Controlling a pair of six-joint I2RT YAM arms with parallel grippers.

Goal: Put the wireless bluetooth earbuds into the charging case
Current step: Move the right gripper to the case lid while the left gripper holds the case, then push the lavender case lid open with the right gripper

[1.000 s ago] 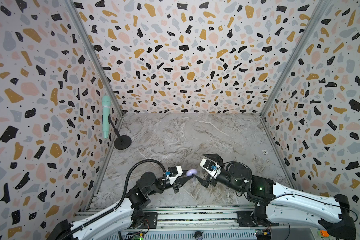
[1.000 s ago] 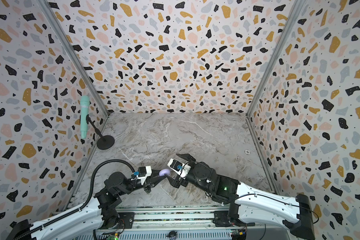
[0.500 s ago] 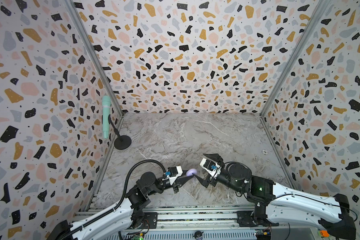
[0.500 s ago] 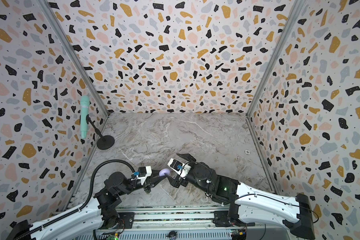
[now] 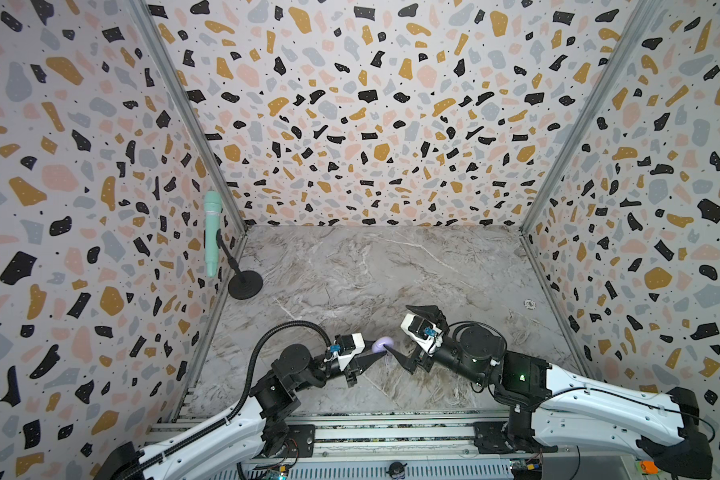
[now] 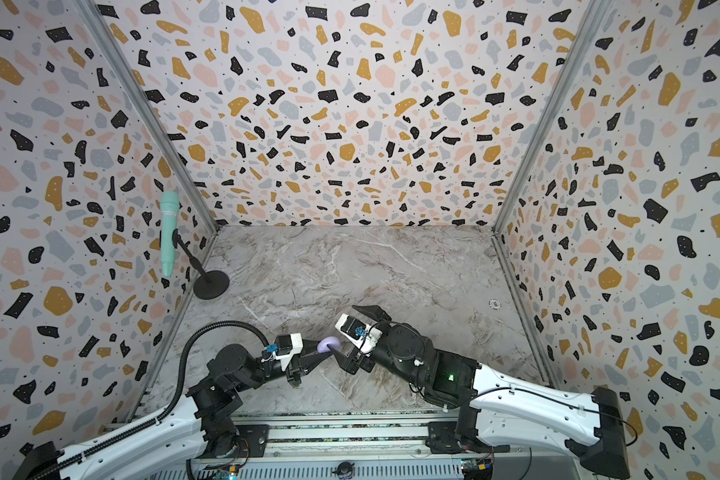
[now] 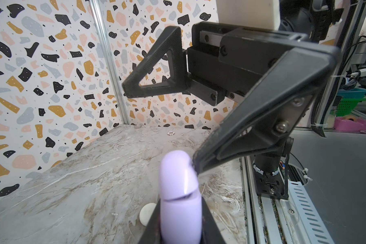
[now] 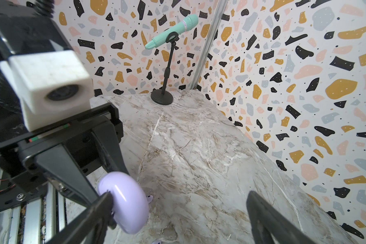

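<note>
Lavender case (image 5: 384, 344) on edge, axis 9–3 o'clock; left gripper (image 5: 378, 350) clamps it; right gripper (image 5: 398, 330) wide open, fingertip (image 5: 395, 358) touching it.

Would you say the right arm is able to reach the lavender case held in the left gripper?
Likely yes: the left gripper holds the lavender case out with its free side exposed, and the right gripper faces it, jaws wide open, one at the case's edge. Nothing stands between them.
</note>
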